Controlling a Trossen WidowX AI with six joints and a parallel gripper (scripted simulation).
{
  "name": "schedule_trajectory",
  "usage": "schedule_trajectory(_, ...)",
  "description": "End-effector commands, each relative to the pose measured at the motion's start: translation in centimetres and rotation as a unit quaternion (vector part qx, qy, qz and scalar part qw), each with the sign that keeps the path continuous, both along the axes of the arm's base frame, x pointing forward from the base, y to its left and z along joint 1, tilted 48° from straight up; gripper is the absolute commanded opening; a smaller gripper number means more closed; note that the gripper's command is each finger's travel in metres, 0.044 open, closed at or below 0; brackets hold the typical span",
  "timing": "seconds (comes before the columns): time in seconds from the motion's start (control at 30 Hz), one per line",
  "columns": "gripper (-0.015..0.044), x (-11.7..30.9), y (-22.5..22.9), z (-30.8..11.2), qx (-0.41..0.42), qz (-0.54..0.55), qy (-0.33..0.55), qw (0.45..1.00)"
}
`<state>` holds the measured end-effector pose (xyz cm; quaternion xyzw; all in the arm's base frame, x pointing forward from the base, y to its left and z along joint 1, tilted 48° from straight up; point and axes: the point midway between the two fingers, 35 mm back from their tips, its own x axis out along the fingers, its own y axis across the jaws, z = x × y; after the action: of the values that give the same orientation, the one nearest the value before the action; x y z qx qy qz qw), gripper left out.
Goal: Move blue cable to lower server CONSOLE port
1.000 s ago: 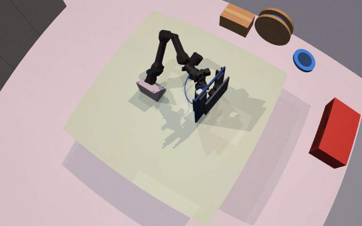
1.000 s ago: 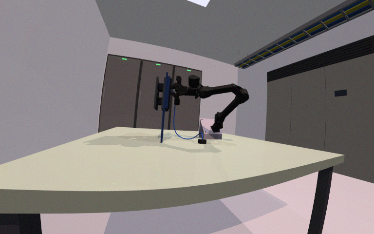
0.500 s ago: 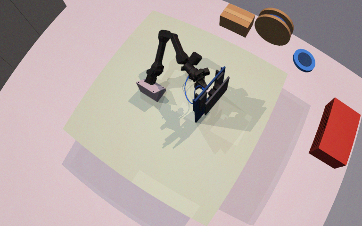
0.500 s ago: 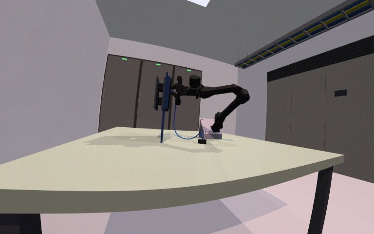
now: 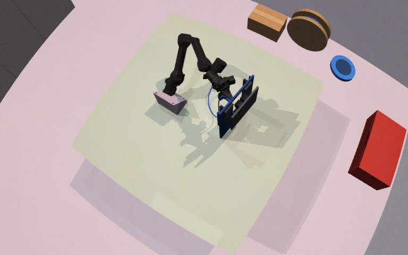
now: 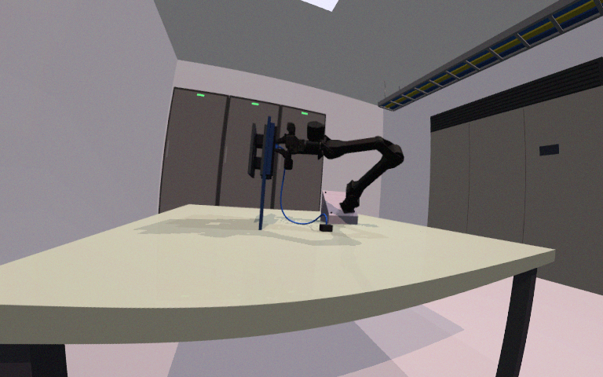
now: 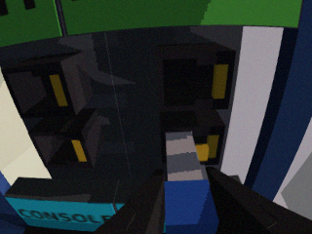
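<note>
My gripper (image 5: pixel 230 98) (image 6: pixel 279 147) (image 7: pixel 183 175) is shut on the blue plug (image 7: pixel 187 207), one finger on each side. The plug's pale clear nose (image 7: pixel 183 156) points into the mouth of the lower right port (image 7: pixel 213 146) in the wrist view; how deep it sits is unclear. A teal strip (image 7: pixel 63 214) lettered CONSOLE runs below the ports. The blue cable (image 5: pixel 208 100) (image 6: pixel 280 199) hangs from the plug in a loop. The gripper is at the upper part of the upright blue rack panel (image 5: pixel 222 120) (image 6: pixel 261 204). Which server it faces is hard to tell.
A green face (image 7: pixel 146 17) spans the top of the wrist view. Other dark ports, such as the upper right one (image 7: pixel 179 80), are empty. A black block (image 6: pixel 326 228) at the cable's far end rests on the table (image 6: pixel 266 266), near the arm's base (image 5: pixel 170 100).
</note>
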<state>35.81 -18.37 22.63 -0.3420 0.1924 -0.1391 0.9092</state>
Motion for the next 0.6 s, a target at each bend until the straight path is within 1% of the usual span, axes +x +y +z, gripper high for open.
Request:
schedule_trajectory(0.0, 0.0, -0.34, 0.07, 0.04, 0.0, -0.001, 0.0, 1.0)
schedule_trajectory(0.57, 0.0, -1.09, 0.23, 0.07, 0.0, -0.001, 0.0, 1.0)
